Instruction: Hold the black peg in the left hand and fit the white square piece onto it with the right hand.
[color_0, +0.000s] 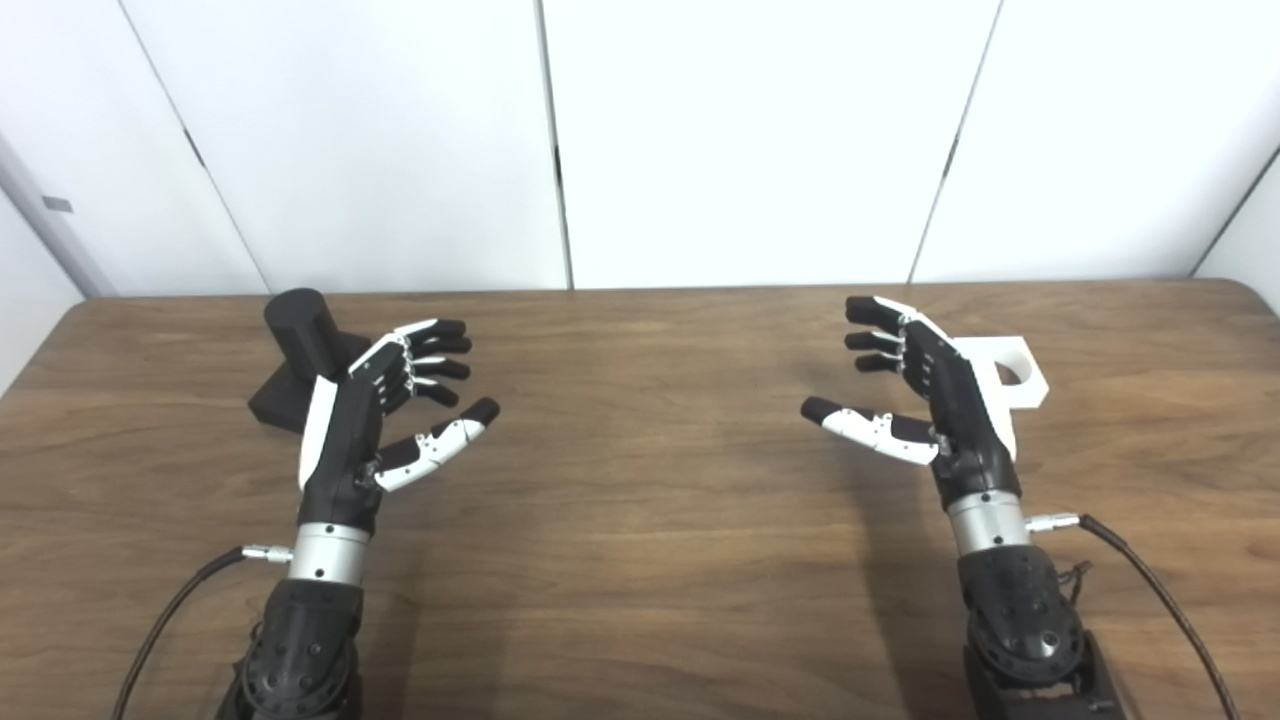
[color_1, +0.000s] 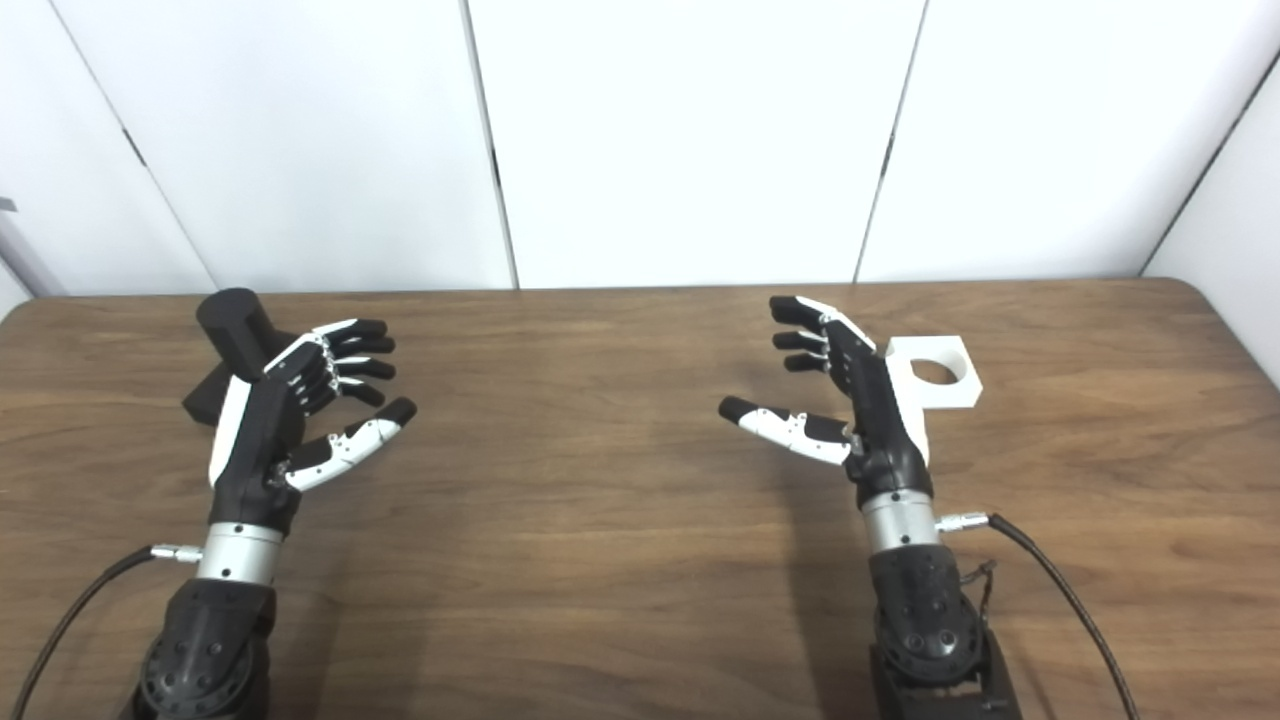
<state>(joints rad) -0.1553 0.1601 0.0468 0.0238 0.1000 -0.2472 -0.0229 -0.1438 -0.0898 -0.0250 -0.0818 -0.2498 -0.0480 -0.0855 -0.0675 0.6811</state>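
Left hand (color_0: 375, 415): open, empty, just before black peg (color_0: 298, 345).
Right hand (color_0: 925, 395): open, empty, beside white square piece (color_0: 1010, 378).

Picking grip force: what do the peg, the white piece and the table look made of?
Peg: matte black, uniform, no glint; probably moulded or printed plastic.
White piece: opaque matte white, crisp edges, clean round hole; likely plastic too.
Table: brown wood grain with a soft sheen; wood or laminate, can't tell which.

We face a brown wood-grain table (color_0: 640, 560) with rounded far corners. Behind it we see white wall panels (color_0: 750, 140) split by dark seams, evenly and brightly lit.
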